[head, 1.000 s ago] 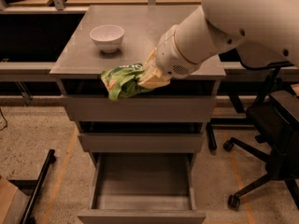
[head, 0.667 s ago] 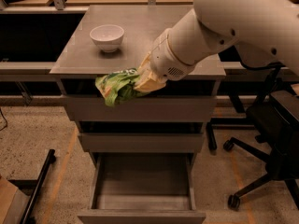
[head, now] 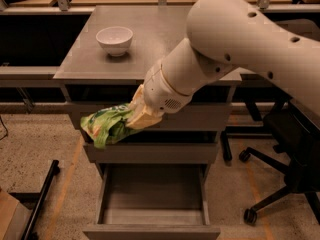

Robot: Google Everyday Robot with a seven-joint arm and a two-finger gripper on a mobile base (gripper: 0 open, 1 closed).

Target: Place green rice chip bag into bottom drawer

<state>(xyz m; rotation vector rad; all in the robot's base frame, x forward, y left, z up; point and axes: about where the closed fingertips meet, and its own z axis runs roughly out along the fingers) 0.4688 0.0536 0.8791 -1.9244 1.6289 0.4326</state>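
Observation:
The green rice chip bag [head: 106, 125] hangs in my gripper [head: 134, 117], in the air in front of the cabinet's upper drawer fronts, left of centre. The gripper's pale fingers are shut on the bag's right end. My white arm reaches in from the upper right. The bottom drawer [head: 152, 210] is pulled out open below, a grey tray with low walls and nothing in it. The bag is above the drawer's left part, well clear of it.
A white bowl [head: 114, 39] stands on the grey cabinet top [head: 165, 34] at the back left. Two closed grey drawer fronts [head: 155, 153] sit above the open one. A black office chair [head: 290, 179] is at the right. A black bar [head: 42, 196] lies on the floor at left.
My gripper has moved down and a little left with the bag, from the level of the cabinet top's edge to in front of the upper drawer fronts.

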